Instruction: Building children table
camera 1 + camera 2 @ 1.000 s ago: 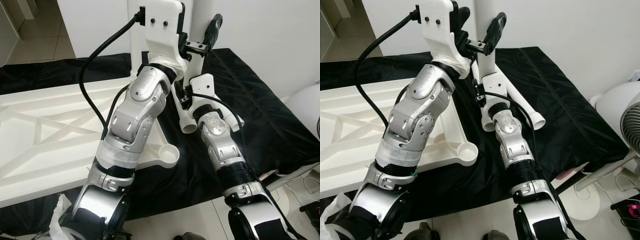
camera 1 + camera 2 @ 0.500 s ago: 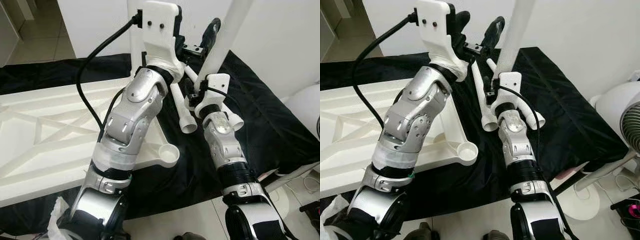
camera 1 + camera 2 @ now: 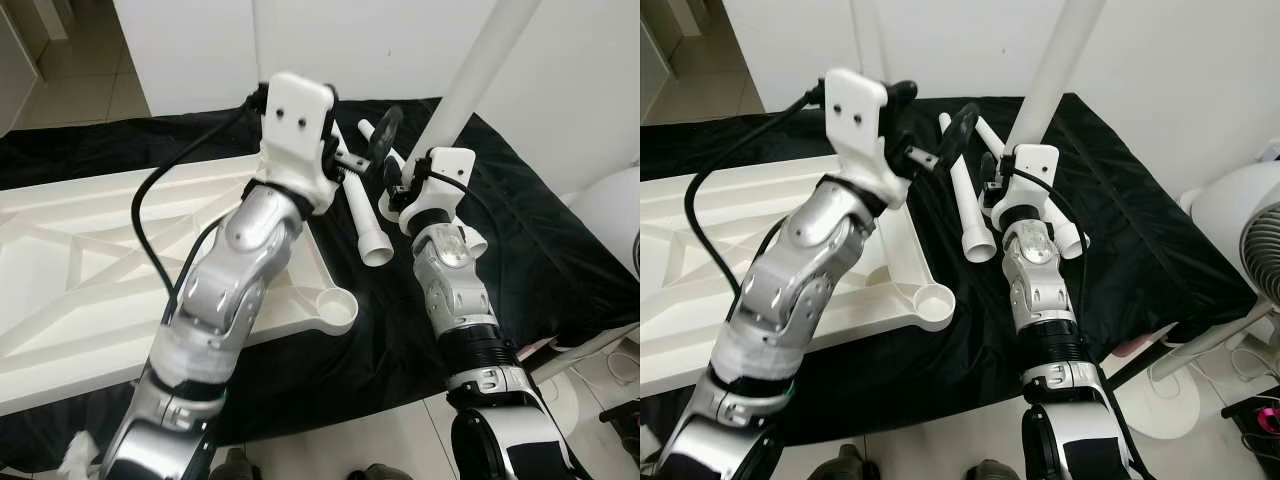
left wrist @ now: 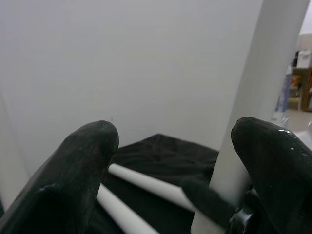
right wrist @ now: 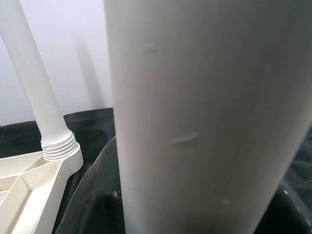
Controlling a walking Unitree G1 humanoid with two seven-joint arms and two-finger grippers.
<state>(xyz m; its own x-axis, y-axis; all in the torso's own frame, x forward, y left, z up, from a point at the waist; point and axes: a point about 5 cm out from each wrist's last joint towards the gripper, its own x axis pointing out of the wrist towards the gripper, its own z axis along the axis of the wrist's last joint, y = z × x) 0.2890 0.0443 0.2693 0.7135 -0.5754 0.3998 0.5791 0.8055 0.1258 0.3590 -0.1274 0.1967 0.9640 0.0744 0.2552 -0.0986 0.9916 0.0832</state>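
Right tool (image 3: 992,185) is clamped on an upright white table leg (image 3: 470,90); left tool (image 3: 372,150), fingers apart, hovers beside it above the loose legs.

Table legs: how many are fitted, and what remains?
Done: one leg stands screwed into a far corner. In hand: the right end effector holds a second leg. Left: two legs lie loose; the near corner socket is empty.

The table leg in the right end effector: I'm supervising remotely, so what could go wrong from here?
The right end effector holds the long table leg near its lower end, so it could tilt or slip. Swinging it toward the tabletop's corner socket might hit the open left end effector or the loose legs.
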